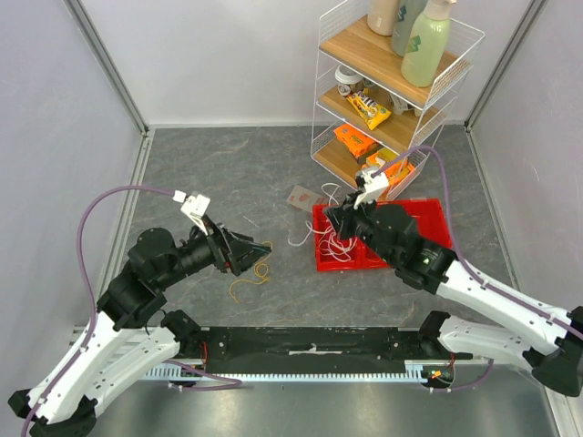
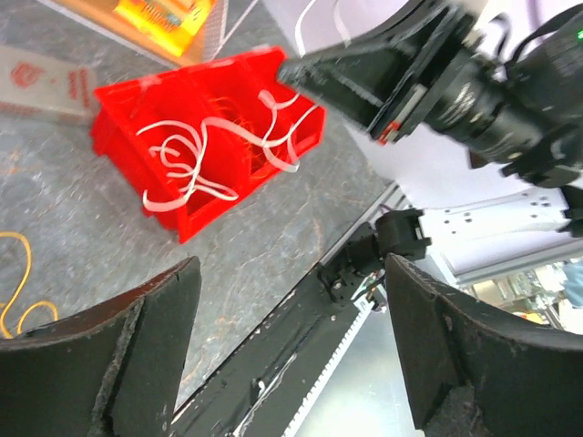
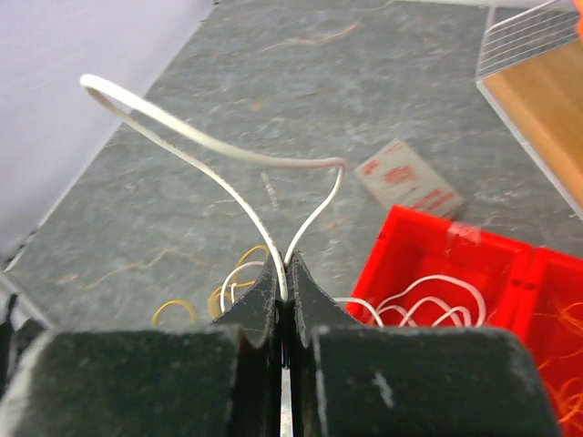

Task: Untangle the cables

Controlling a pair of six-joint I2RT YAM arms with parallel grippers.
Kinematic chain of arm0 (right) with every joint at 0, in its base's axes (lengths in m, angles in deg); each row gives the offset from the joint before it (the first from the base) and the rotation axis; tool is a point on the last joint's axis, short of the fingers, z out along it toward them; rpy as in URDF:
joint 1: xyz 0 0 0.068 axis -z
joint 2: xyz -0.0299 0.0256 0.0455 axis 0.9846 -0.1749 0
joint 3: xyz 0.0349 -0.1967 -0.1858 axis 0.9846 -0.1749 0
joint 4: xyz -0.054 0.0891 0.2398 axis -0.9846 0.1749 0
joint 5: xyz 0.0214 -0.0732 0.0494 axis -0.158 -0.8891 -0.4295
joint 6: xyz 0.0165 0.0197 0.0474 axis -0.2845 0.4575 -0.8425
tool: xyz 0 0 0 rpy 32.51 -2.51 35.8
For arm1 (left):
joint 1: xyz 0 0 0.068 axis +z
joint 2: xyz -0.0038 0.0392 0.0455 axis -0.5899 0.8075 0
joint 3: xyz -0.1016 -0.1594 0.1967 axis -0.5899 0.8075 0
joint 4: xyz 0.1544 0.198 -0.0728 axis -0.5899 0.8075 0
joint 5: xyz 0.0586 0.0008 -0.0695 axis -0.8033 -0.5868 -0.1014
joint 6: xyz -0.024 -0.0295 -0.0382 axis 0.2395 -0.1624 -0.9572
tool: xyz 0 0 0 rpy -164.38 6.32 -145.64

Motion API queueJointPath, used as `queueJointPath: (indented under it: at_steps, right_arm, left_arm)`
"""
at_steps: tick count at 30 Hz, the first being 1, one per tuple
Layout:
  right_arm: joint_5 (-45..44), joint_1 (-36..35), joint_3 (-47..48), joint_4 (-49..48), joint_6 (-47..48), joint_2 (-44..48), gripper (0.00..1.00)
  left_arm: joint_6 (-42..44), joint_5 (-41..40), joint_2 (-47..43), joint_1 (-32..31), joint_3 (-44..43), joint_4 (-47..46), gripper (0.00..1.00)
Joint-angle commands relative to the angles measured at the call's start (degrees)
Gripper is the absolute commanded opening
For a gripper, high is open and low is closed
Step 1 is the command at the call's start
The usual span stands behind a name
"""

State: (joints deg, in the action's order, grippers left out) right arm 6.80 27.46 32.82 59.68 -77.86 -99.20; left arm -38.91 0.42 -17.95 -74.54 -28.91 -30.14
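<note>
Grey stone-patterned table (image 1: pixel 228 173) between white walls, seen from above. At 1 o'clock stands a wire shelf rack (image 1: pixel 351 41) holding bottles and snack packets. At 3 o'clock of centre lies a red bin (image 1: pixel 330 262), with loose white cables (image 2: pixel 200 155) piled inside. The right gripper (image 3: pixel 284 273) hangs over the bin's 10 o'clock corner, its jaws pressed together on a white cable loop (image 3: pixel 209 150) that arches up toward 10 o'clock. At 8 o'clock the left gripper (image 2: pixel 291 364) points toward the bin, jaws spread wide and holding nothing. Thin yellow cables (image 1: pixel 248 278) lie on the table just beside it, at 5 o'clock.
</note>
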Motion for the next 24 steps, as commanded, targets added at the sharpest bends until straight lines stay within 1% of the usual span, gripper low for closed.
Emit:
queueJointPath:
  at_steps: [1, 5, 8, 12, 15, 17, 20, 24]
  right_arm:
    - [-7.30, 1.32, 4.10, 3.68, 10.20, -5.10, 0.00]
    - [-17.14, 1.49, 5.85, 4.89, 17.86, -10.81, 0.00]
    - [-21.55, 1.49, 6.30, 6.48, 19.98, -11.01, 0.00]
    - [-21.91, 1.93, 4.89, 6.22, 20.25, -7.06, 0.00]
    - [-21.29, 2.02, 5.50, 6.83, 19.98, -4.24, 0.00]
    - [-22.51, 2.19, 5.86, 7.10, 20.77, -3.36, 0.00]
    - [-23.66, 2.37, 6.12, 7.27, 22.17, -4.05, 0.00]
    - [-21.91, 2.37, 5.69, 5.97, 21.92, -7.65, 0.00]
  left_arm:
    - [-0.38, -3.40, 0.63, -0.10, 3.73, 3.56, 0.85]
    - [-1.96, -2.78, -0.16, -0.10, 6.81, 2.25, 0.83]
    - [-1.79, -2.17, 0.10, -0.02, 7.35, 1.89, 0.83]
    - [-0.65, -2.60, 1.42, -0.02, 7.17, 1.72, 0.83]
    - [-0.82, -1.82, 2.74, -0.02, 7.08, 0.23, 0.83]
    - [-1.09, -1.12, 3.27, -0.10, 7.08, -0.56, 0.82]
    - [-1.17, -0.50, 3.45, -0.10, 7.17, -0.57, 0.82]
    - [-1.26, -1.02, 2.83, -0.19, 7.35, -0.39, 0.82]
